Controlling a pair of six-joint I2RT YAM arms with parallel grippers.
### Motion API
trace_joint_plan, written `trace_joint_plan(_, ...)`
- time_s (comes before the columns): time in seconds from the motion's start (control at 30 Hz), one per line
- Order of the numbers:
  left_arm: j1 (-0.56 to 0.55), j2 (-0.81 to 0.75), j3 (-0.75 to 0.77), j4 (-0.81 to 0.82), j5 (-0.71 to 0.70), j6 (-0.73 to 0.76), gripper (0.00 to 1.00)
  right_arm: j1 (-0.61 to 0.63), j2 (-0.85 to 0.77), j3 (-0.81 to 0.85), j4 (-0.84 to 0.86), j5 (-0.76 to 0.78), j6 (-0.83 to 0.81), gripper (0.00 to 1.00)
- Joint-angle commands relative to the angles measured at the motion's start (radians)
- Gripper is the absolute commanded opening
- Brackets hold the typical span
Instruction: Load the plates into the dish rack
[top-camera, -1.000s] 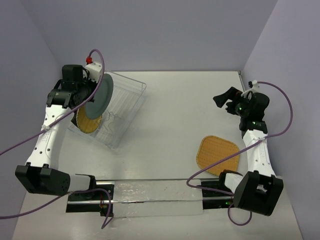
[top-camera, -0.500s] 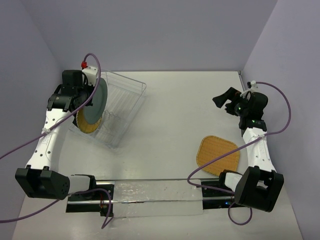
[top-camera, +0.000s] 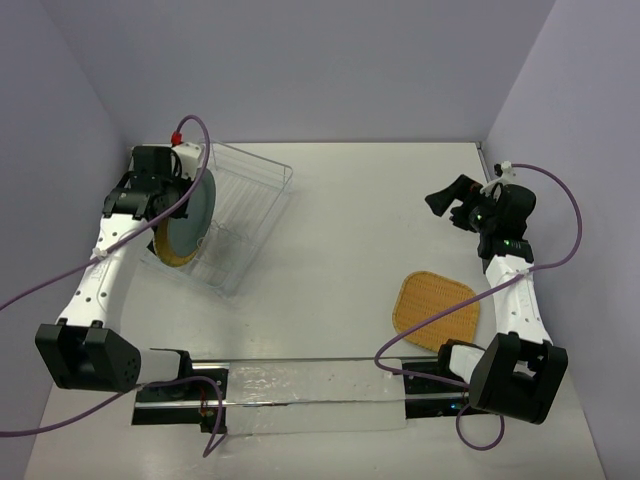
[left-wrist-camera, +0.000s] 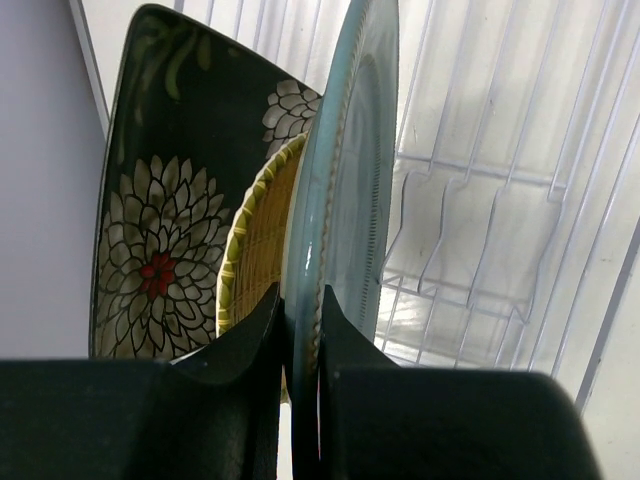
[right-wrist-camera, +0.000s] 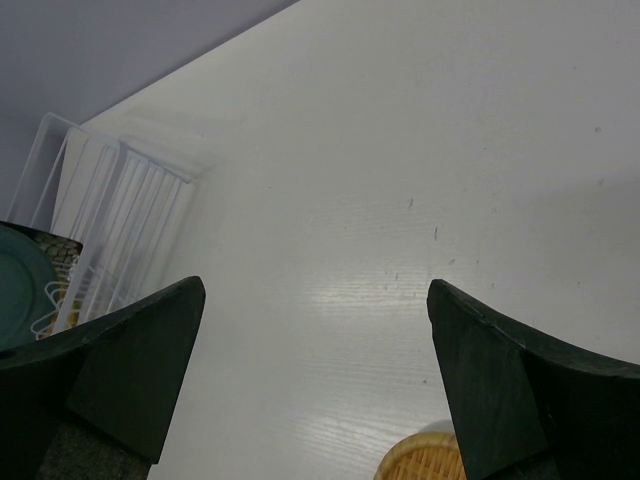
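My left gripper (top-camera: 182, 180) is shut on the rim of the round teal-grey plate (top-camera: 199, 206), holding it on edge inside the dish rack (top-camera: 255, 215). In the left wrist view the gripper (left-wrist-camera: 301, 310) pinches the teal-grey plate (left-wrist-camera: 345, 180); behind it stand the round yellow woven plate (left-wrist-camera: 258, 235) and the black flowered square plate (left-wrist-camera: 160, 210). The yellow woven plate (top-camera: 172, 250) shows under the teal one from above. The orange-yellow woven plate (top-camera: 435, 310) lies flat on the table at the right. My right gripper (top-camera: 445, 203) is open and empty, held above the table beyond that plate.
The rack's wire floor and a small inner holder (left-wrist-camera: 470, 250) lie to the right of the held plate. The orange-yellow plate's edge (right-wrist-camera: 425, 462) shows at the bottom of the right wrist view. A clear strip (top-camera: 300, 395) lies along the near edge between the arm bases.
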Motion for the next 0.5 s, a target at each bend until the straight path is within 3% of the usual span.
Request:
trace_joint_plan(0.0,0.006,-0.024,0.031,0.116,0.006,0.020,0.00,-0.005,-0.005,0.013,0.004,0.023,-0.021,1.00)
trace_joint_plan(0.47,0.006,0.078,0.027,0.067,-0.043,-0.028,0.00,-0.005,0.003,0.015,-0.002,0.039,-0.021,1.00)
